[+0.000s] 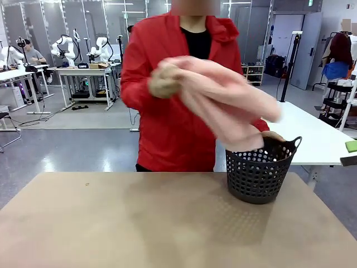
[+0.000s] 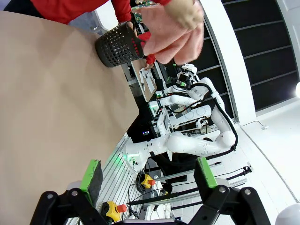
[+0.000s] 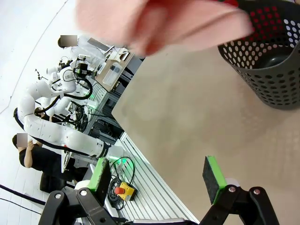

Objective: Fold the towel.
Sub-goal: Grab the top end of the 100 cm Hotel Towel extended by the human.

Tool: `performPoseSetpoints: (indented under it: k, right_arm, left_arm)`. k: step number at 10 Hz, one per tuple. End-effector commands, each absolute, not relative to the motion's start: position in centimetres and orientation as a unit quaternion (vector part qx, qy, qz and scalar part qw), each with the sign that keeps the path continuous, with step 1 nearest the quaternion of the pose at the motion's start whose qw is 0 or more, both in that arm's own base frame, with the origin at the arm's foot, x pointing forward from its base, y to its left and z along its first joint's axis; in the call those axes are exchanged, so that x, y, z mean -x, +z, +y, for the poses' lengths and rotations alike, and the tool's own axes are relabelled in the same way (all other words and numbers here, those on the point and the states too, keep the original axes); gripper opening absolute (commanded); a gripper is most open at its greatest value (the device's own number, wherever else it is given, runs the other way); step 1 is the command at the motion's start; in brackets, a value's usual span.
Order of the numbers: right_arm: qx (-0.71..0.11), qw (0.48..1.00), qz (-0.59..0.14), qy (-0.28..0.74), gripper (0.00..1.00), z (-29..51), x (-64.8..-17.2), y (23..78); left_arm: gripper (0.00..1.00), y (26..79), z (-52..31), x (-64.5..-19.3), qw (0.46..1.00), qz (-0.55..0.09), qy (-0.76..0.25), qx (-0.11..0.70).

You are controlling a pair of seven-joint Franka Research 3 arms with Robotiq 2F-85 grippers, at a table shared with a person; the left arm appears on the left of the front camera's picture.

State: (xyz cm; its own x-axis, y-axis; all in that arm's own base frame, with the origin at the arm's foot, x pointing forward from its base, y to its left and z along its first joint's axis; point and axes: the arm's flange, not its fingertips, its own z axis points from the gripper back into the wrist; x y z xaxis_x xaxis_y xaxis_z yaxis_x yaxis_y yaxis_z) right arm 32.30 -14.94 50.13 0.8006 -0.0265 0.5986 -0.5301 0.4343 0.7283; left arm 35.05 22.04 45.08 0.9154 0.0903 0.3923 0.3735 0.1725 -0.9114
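Item — left gripper (image 2: 149, 180): at 6 o'clock in the left wrist view; jaws spread wide, nothing between them; green-padded fingers (image 2: 92, 178) rise at 7 and 5 o'clock, tips clear of any surface.
Item — right gripper (image 3: 157, 178): at 6 o'clock in the right wrist view; jaws equally wide, nothing held; its fingers (image 3: 212, 178) stand at 7 and 5 o'clock.
Item — person's hand (image 1: 163, 79): at 12 o'clock in the front view, at chest height, motion-blurred; closed on the towel (image 1: 223, 100); red-sleeved forearm bent up at the elbow; seen at 1 o'clock in the left wrist view.
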Motion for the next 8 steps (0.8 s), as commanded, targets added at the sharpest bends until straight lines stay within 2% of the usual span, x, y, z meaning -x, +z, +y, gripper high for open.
performPoseSetpoints:
  k: [1,8]
  right_arm:
    - [-0.511,0.795,-0.282,0.164,1.0,-14.96,-32.62,50.17]
    - [-0.511,0.795,-0.282,0.164,1.0,-14.96,-32.62,50.17]
  left_arm:
    - [1.0,45.31,21.88,-34.53,0.74,-0.185,-0.105,0.639]
    - [1.0,45.31,21.88,-34.53,0.74,-0.185,-0.105,0.639]
